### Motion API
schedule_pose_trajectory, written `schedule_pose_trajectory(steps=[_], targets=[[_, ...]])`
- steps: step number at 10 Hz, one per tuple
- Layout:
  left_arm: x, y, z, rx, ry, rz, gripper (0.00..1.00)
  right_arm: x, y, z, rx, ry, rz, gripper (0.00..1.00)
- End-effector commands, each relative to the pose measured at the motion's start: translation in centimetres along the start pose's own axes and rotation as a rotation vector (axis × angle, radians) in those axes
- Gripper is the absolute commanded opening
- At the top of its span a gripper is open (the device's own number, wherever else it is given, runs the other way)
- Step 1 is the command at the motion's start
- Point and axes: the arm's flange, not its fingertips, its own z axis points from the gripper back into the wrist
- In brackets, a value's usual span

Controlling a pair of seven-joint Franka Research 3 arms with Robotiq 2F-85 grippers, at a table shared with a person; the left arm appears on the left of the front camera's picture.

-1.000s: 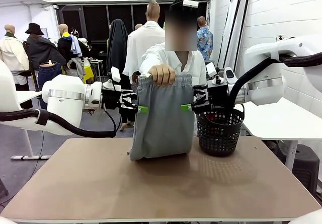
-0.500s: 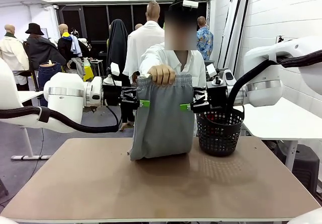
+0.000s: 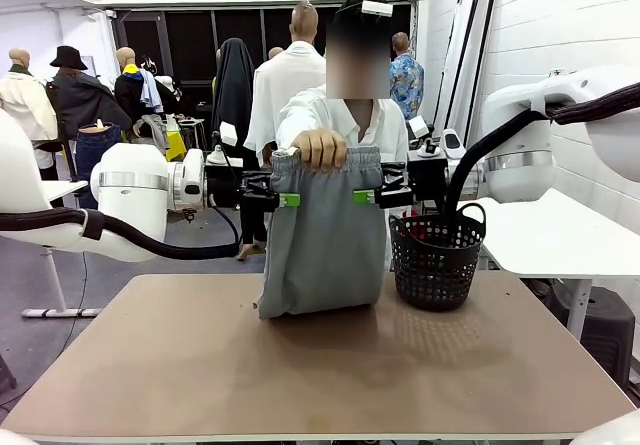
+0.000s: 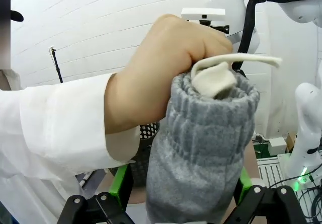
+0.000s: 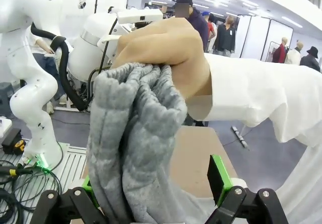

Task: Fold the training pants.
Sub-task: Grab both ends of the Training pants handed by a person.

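A person's hand (image 3: 322, 148) holds the light-grey training pants (image 3: 322, 250) up by the bunched waistband, and their lower end rests on the table (image 3: 320, 365). My left gripper (image 3: 287, 201) is at the pants' left edge and my right gripper (image 3: 361, 197) at the right edge, both just under the waistband. In the left wrist view the open left gripper (image 4: 183, 194) has its green pads (image 4: 119, 179) on either side of the pants (image 4: 201, 148), below the hand (image 4: 166, 68). The right gripper (image 5: 153, 183) stands open the same way around the pants (image 5: 133, 143).
A black mesh basket (image 3: 436, 257) stands on the table just right of the pants, below my right gripper. The person stands at the far edge, in a white sleeve (image 5: 261, 103). The near half of the brown table is bare.
Both grippers have moved slightly up, staying at the pants' edges under the waistband. The person's hand and the pants have stayed put.
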Motion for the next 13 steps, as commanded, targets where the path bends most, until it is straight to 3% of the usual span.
schedule_pose_trajectory(steps=[1, 2, 6, 7, 13], targets=[[0.3, 0.4, -0.5, -0.019, -0.041, 0.010, 1.00, 0.3, -0.8, -0.7, -0.006, -0.022, -0.031, 1.00], [0.3, 0.4, -0.5, -0.023, -0.051, 0.005, 0.85, 0.3, -0.8, -0.7, 0.011, -0.026, -0.050, 1.00], [0.2, 0.5, -0.6, -0.067, -0.081, 0.035, 0.05, 0.6, -0.9, -0.6, 0.045, -0.049, -0.094, 0.20], [0.3, 0.7, -0.6, -0.078, -0.085, 0.046, 0.00, 0.7, -0.9, -0.5, 0.059, -0.067, -0.106, 0.01], [0.0, 1.5, -0.6, -0.129, -0.097, 0.072, 0.00, 0.1, -2.2, -0.7, 0.064, -0.048, -0.156, 0.00]])
